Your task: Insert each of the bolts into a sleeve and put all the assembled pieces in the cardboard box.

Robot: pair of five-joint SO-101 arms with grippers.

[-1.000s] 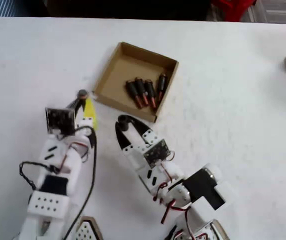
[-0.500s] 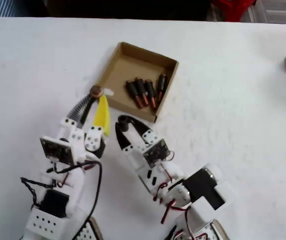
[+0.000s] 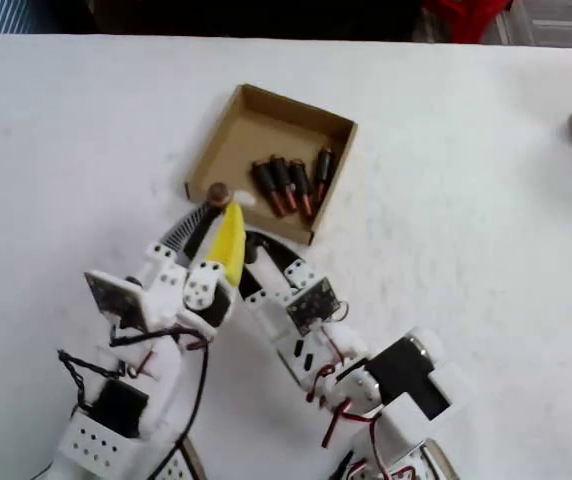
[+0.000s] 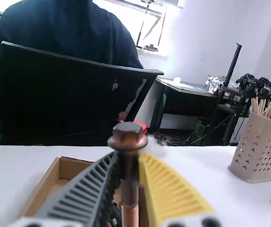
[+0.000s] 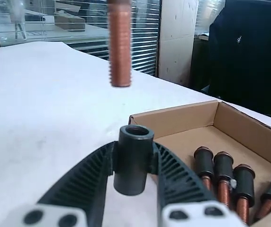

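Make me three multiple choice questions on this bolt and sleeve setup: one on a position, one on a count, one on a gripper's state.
1. Where is the bolt held by the left gripper?
A) Above the sleeve, not yet in it
B) Seated fully in the sleeve
C) Held below the sleeve

2. How many assembled pieces lie in the cardboard box?
A) Two
B) Four
C) Six

3. What state is the right gripper in?
A) Open and empty
B) Shut on the sleeve
C) Shut on a second bolt

Answers: 1 A, the right wrist view shows the bolt's threaded end hanging above the sleeve with a gap; 2 B, four lie side by side in the high view; 3 B, it clamps the black sleeve upright.
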